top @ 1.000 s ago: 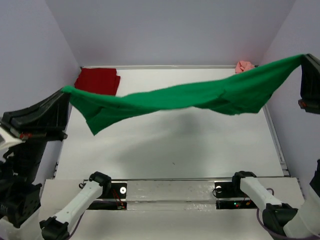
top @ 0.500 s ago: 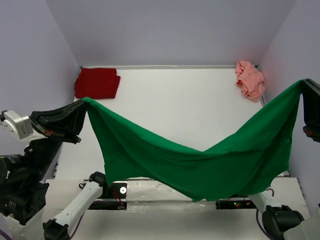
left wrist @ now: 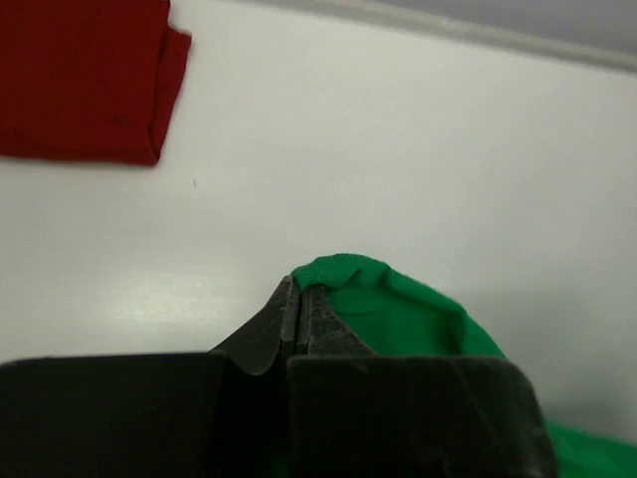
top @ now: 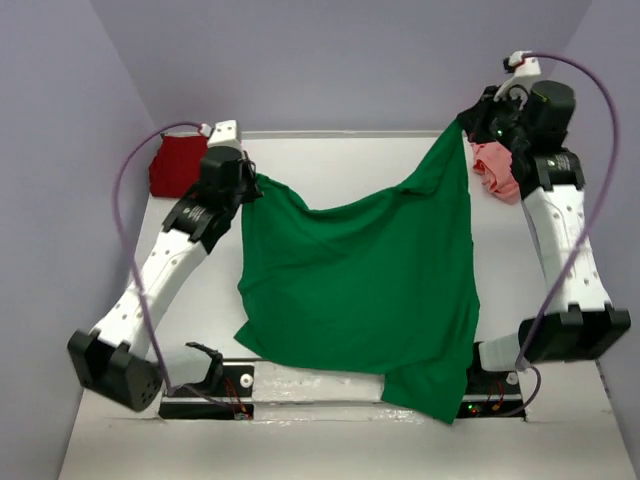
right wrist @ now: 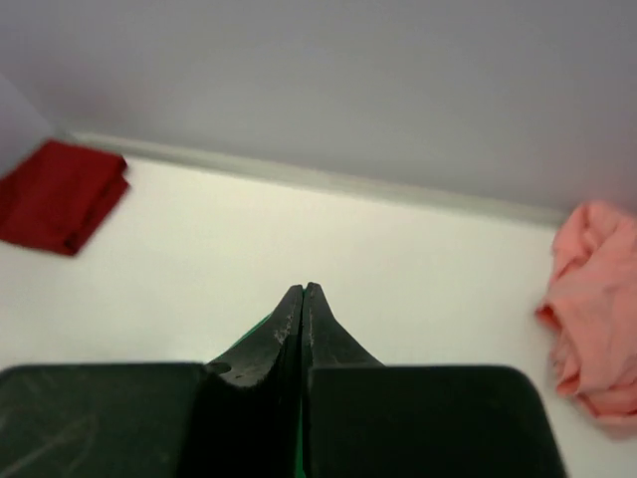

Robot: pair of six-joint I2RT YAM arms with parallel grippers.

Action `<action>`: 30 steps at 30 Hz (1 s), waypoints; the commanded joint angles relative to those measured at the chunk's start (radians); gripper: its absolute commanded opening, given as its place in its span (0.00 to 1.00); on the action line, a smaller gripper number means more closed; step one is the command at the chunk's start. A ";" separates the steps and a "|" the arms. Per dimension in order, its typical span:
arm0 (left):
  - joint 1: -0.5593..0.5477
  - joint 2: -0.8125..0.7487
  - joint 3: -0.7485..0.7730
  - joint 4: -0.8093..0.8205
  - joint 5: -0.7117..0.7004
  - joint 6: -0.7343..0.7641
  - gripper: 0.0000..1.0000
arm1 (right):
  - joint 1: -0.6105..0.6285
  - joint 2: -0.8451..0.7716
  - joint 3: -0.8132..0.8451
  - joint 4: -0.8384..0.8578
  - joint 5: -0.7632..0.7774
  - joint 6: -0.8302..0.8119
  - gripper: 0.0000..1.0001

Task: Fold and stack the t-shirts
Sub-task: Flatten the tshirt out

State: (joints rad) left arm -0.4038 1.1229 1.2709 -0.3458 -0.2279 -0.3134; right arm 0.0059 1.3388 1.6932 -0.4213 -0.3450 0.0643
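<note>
L tool (top: 254, 186), R tool (top: 462, 126) each pinch green t-shirt (top: 360, 290) corner.

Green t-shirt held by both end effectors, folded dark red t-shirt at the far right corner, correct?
No: the top external view shows the dark red t-shirt at the far left corner. The left end effector and right end effector hold the green t-shirt.

The left arm (top: 170, 265) hid part of the dark red t-shirt (top: 172, 170), the right arm (top: 565, 230) part of the salmon pink t-shirt (top: 495, 170). The green t-shirt (top: 360, 290) covered the near edge of the table (top: 340, 170) and hung mostly in view between the two claws.
</note>
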 commanded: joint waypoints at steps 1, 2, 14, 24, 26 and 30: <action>0.008 0.119 -0.044 0.120 -0.079 -0.058 0.02 | -0.007 0.093 -0.016 0.096 0.020 -0.017 0.00; 0.008 0.153 -0.051 0.148 -0.073 -0.058 0.02 | -0.007 0.124 -0.012 0.096 0.018 -0.017 0.00; 0.020 0.704 0.202 0.136 -0.099 -0.081 0.00 | -0.007 0.413 0.013 0.134 -0.009 -0.054 0.00; 0.060 0.830 0.350 0.124 -0.085 -0.067 0.00 | -0.026 0.565 0.083 0.139 -0.029 -0.054 0.00; 0.074 0.819 0.354 0.128 -0.091 -0.055 0.00 | -0.026 0.563 0.089 0.145 -0.032 -0.054 0.00; 0.105 0.799 0.357 0.137 -0.091 -0.055 0.00 | -0.026 0.591 0.152 0.151 -0.025 -0.057 0.00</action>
State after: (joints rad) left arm -0.3317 1.9667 1.5925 -0.2245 -0.2913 -0.3759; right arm -0.0135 1.9305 1.7218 -0.3359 -0.3584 0.0250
